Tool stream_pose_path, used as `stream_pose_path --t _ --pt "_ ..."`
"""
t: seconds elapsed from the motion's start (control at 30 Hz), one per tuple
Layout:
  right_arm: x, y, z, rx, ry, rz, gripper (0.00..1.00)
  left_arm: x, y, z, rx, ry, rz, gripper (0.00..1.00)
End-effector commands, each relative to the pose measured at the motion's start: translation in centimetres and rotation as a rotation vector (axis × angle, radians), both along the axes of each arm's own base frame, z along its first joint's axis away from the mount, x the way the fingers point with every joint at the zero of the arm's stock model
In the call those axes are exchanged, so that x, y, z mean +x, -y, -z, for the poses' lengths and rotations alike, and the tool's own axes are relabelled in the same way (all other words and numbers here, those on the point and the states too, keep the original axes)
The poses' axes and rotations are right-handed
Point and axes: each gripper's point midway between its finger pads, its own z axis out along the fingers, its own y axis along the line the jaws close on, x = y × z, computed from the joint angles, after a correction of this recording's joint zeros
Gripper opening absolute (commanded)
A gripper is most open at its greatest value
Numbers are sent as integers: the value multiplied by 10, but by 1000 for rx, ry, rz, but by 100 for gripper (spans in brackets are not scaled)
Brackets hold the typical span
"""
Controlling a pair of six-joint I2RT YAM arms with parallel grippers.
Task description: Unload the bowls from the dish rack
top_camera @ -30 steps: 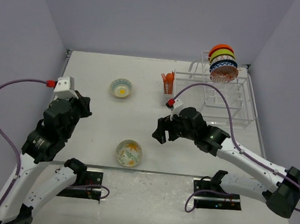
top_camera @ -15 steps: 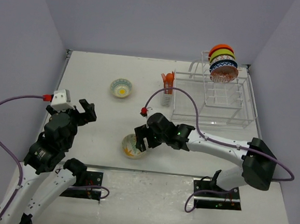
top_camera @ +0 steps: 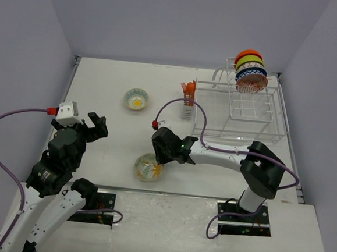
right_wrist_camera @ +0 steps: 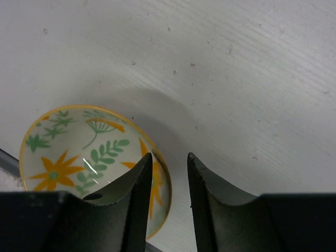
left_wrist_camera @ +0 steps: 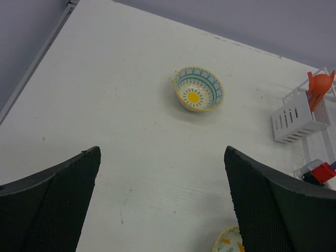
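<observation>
- From above, you have the right gripper (top_camera: 156, 162) at the flower bowl's (top_camera: 145, 169) far-right rim. The left gripper (top_camera: 96, 123) hangs well left of that bowl, spread wide. The stacked bowls (top_camera: 250, 71) stand in the dish rack (top_camera: 239, 123), far beyond it, on a white table (top_camera: 108, 80) between lilac walls (top_camera: 176, 21).
- Left wrist: you see a blue-ringed bowl (left_wrist_camera: 199, 95) lying beyond the flower bowl.
- Right wrist: your narrow jaws straddle the flower bowl's rim, one finger (right_wrist_camera: 134, 189) inside. A sliver of table shows before the outer finger.
</observation>
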Motion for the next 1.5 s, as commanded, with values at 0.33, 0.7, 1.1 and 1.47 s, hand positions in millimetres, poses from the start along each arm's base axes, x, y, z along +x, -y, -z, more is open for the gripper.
stream_pose_path --t 0.33,0.7,1.1,1.47 --pt "-10 -14 7 101 -46 -6 0 4 3 -8 -14 44 9 100" --pt "25 -20 -61 186 110 58 0 2 -1 -10 -19 52 -9 100" --pt "127 -25 -103 333 165 281 0 -1 -8 -13 -29 64 -46 100" --pt "171 -49 -57 340 109 403 0 -3 -8 -13 -33 69 -41 100"
